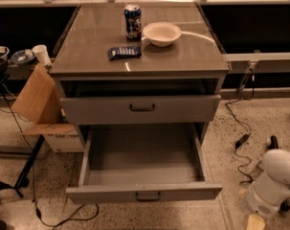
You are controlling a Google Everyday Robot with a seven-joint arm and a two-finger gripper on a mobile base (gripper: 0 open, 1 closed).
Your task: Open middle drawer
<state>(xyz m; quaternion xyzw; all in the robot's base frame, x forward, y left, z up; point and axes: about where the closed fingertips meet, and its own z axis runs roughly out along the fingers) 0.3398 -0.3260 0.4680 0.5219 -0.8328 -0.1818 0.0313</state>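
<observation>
Gripper (255,223) low at bottom-right edge, under white arm (274,182), just above floor. Spread or pressed together: cannot tell. Middle drawer (144,193) to gripper's left, near but apart, pulled well out, deep tray exposed, bar handle (148,195) free. Likely reason for gap: pull looks finished, arm kept clear of front panel. Up-left of gripper, taller drawer (140,108) slightly ajar. Can (132,20), bowl (161,33), dark packet (124,52) on cabinet top, well apart from gripper.
</observation>
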